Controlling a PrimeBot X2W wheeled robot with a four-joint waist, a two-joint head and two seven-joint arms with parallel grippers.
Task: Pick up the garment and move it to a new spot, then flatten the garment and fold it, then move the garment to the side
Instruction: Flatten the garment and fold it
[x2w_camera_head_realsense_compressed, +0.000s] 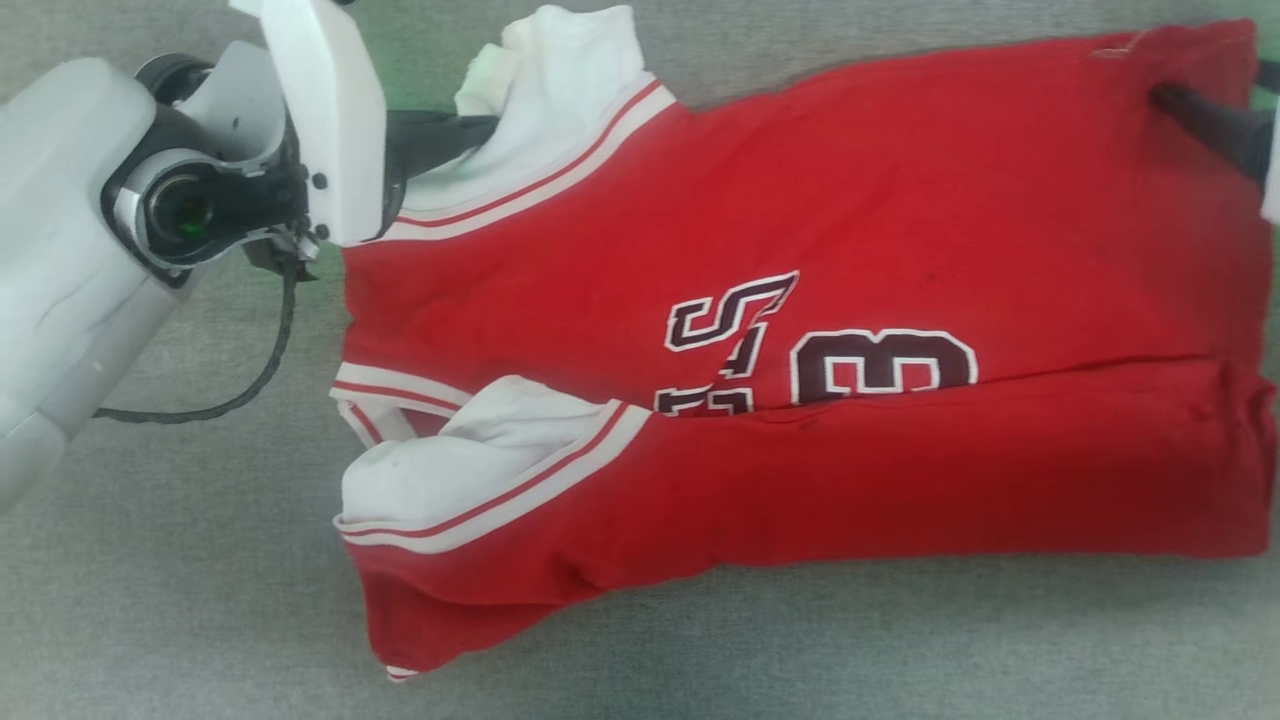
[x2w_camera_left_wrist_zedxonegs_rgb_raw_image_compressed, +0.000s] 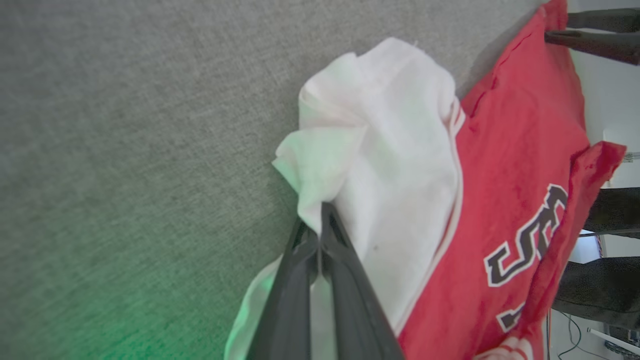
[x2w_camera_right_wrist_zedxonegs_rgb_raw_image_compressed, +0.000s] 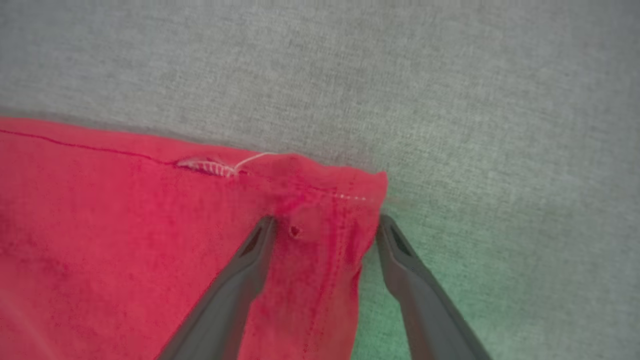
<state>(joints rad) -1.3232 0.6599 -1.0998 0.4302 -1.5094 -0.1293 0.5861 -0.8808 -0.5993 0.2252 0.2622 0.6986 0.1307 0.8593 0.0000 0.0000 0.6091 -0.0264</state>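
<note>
My head view is showing the whole garment (x2w_camera_head_realsense_compressed: 800, 300) lying partly folded on the grey surface (x2w_camera_head_realsense_compressed: 150, 620), lettering up. My left wrist view is giving the detail: my left gripper (x2w_camera_left_wrist_zedxonegs_rgb_raw_image_compressed: 319, 220) is pinching the white sleeve, fingers pressed together. My right gripper (x2w_camera_right_wrist_zedxonegs_rgb_raw_image_compressed: 325, 225) is standing wide, straddling the red hem corner.

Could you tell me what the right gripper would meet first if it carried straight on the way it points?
Most likely the garment: its red hemmed corner lies between the right gripper's open jaws. Beyond the hem is grey surface, though depth is unclear.
</note>
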